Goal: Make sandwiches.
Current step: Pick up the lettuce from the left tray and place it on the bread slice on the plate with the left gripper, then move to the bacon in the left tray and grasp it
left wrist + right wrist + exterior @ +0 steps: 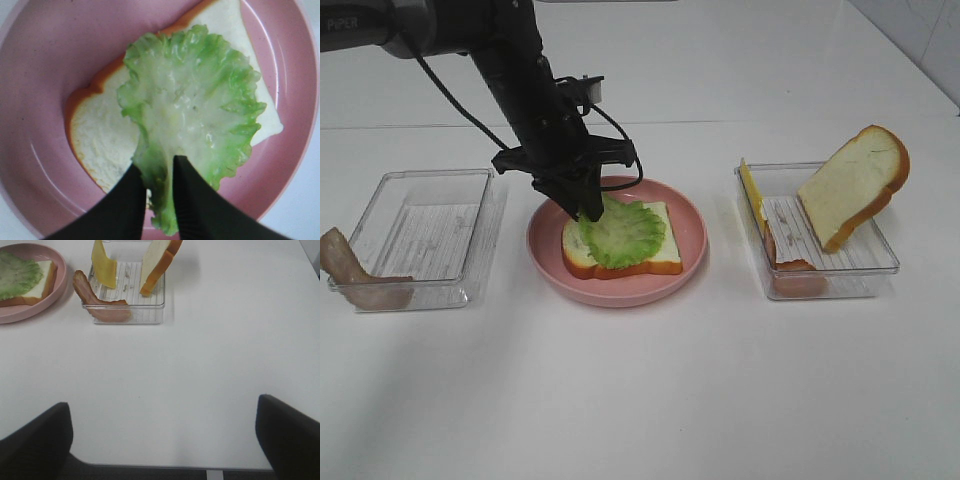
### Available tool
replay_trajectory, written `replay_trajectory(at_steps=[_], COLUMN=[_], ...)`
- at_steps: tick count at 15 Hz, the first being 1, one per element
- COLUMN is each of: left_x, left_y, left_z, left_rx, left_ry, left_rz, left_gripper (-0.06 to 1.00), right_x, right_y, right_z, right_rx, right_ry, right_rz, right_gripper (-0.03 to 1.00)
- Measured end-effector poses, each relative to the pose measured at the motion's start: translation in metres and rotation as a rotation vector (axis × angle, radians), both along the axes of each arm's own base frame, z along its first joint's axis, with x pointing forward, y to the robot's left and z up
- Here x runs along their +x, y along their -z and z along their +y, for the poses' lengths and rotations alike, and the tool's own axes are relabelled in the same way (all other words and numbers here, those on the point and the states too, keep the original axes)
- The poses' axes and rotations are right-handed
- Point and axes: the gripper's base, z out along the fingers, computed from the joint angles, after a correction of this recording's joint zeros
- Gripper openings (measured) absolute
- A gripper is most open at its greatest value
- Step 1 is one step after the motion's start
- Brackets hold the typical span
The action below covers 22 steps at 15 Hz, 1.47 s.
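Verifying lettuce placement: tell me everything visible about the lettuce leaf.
The lettuce is one ruffled green leaf with a pale, glossy centre, plastic-looking. It lies partly on the bread slice in the pink plate, its stem end bunched and raised. Its stem end runs past the crust between the left gripper's black fingers; whether they pinch it is unclear.

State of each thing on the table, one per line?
Lettuce: partly on the plated bread slice, stem end raised.
Plated bread slice: flat on pink plate.
Second bread slice: leaning in right tray.
Cheese slice: on edge, same tray.
Meat strips, left and right: draped over tray rims.
Left pincer: astride lettuce stem, grip unclear.
Right pincer: open, empty.
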Motion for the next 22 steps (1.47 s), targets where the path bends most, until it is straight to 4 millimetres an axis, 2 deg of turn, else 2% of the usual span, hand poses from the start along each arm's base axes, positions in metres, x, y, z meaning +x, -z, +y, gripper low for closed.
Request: replay_trajectory(at_steps=[3,4,5,9,12,15,16,19,22], left_x=[0.002,0.005,0.008,0.002,-0.025,-0.064,-0.085,-0.096,-0.099], left_y=[-0.015,-0.025,-0.036,-0.077,-0.109,-0.145,-0.156,-0.145,-0.121], left_z=[-0.001,-0.002,-0.003,0.003,0.033,0.084,0.129,0.171,0.194], left_rx=[0.002,-0.006,-0.018,-0.009,0.161,0.245,0.281,0.321,0.339], left_ry=[0.022,0.025,0.025,0.032,0.057,0.009,-0.085,-0.173,-0.207], left_rz=[-0.004,-0.031,-0.066,-0.161,-0.232,-0.257,-0.242,-0.175,-0.081], left_gripper=[0.71,0.81,0.85,0.87,0.87,0.87,0.87,0.87,0.87], right_x=[0.000,0.000,0.000,0.000,0.000,0.000,0.000,0.000,0.000], right_y=[0.000,0.000,0.000,0.000,0.000,0.000,0.000,0.000,0.000], right_z=[0.000,0.000,0.000,0.000,0.000,0.000,0.000,0.000,0.000], right_rx=[0.000,0.000,0.000,0.000,0.000,0.000,0.000,0.000,0.000], right_ry=[0.000,0.000,0.000,0.000,0.000,0.000,0.000,0.000,0.000], right_rz=[0.000,0.000,0.000,0.000,0.000,0.000,0.000,0.000,0.000], right_gripper=[0.96,0.96,0.96,0.96,0.96,0.96,0.96,0.96,0.96])
